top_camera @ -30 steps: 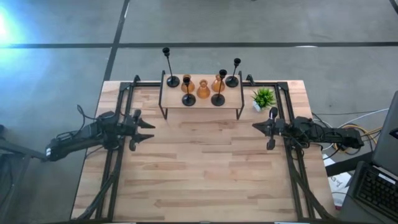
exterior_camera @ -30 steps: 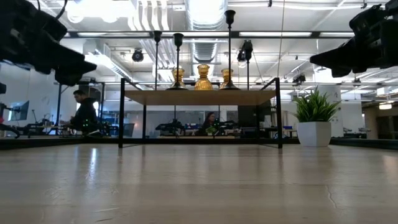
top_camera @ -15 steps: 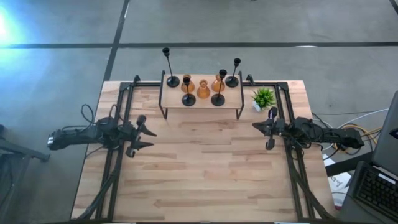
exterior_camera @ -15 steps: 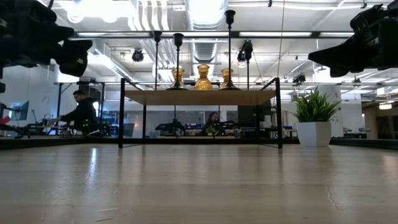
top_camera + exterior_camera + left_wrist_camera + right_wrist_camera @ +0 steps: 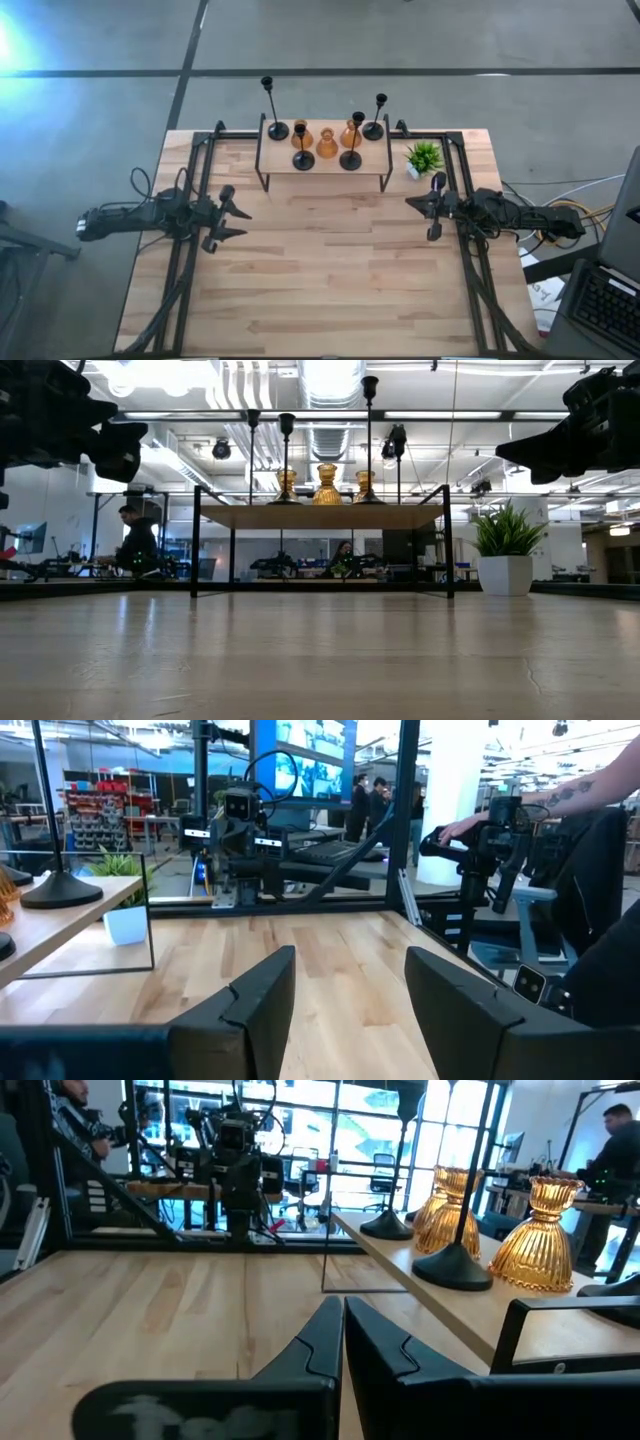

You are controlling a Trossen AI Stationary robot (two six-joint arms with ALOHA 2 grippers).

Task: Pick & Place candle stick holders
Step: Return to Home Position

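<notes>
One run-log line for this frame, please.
candle stick holders: seven, all on shelf | left gripper: open, empty, left side of table | right gripper: shut, empty, right side

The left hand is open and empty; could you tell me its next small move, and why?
Probably just shut the left hand and park: all seven candle stick holders stand on the shelf, and the right hand is already shut.

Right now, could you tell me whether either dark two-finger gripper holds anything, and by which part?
Nothing is held: the left gripper is open, the right gripper shut, both empty.
</notes>
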